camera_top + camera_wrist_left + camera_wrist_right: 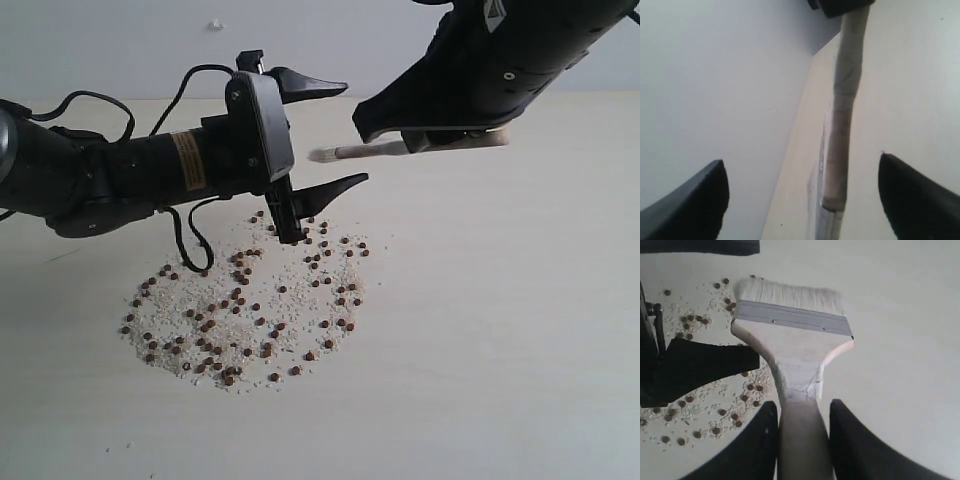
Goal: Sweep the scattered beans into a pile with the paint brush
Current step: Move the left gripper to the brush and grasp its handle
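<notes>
The right end effector [803,407] is clamped on the handle of the paint brush [790,340], one dark finger on each side of the narrow neck. The brush is flat and wide, with a pale, smooth wooden handle that flares into shoulders, a dull silver metal band with small rivets, and short, soft white bristles. It is held roughly level and appears to be lifted off the desk [500,350], with its bristles pointing toward the far edge of the spill.

The left end effector [352,134] has its two black, pointed fingers spread wide apart and holds nothing. The brush lies in the gap between them without touching either one.

Below and beside the left arm, the beans [240,310] lie in a broad, loose patch on the pale, matte desk. They are tiny, round and reddish brown, mixed with finer off-white grains like crumbs.

No mound has formed yet. Judging by this spread, the sweeping is barely begun, and gathering everything inward remains to be done.
</notes>
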Robot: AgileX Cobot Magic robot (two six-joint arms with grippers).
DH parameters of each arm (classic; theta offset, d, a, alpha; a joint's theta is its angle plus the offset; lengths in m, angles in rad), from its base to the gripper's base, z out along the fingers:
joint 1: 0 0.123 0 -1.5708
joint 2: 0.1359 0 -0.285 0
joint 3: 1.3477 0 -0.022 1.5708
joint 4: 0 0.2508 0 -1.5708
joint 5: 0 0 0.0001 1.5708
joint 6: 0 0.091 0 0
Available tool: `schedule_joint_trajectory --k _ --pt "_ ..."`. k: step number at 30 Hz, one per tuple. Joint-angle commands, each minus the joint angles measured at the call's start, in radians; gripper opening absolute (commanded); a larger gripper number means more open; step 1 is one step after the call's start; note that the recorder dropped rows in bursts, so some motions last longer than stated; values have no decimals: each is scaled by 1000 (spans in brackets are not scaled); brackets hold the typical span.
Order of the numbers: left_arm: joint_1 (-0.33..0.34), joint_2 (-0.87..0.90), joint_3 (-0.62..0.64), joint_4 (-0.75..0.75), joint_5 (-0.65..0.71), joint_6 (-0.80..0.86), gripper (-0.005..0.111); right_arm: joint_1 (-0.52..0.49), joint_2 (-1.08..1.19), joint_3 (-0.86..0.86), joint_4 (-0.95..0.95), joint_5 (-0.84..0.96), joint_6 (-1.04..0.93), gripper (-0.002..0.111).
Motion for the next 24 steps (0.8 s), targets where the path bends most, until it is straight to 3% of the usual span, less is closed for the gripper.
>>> schedule_joint_trajectory --k 1,12,17,20,24 --pt "-6 3 -7 -15 42 -34 66 -2 -11 -11 2 -39 -9 0" --pt "-6 3 -7 -7 60 -34 36 -2 -11 -11 10 -59 -9 0" --pt "-6 3 -7 -7 60 -34 14 -2 -11 -11 13 -74 -31 0" --pt "-6 3 -7 10 60 -34 0 -2 -11 -11 13 -104 -31 8" --pt "-6 3 -7 23 65 -34 0 -2 -11 -14 -5 -169 -35 33"
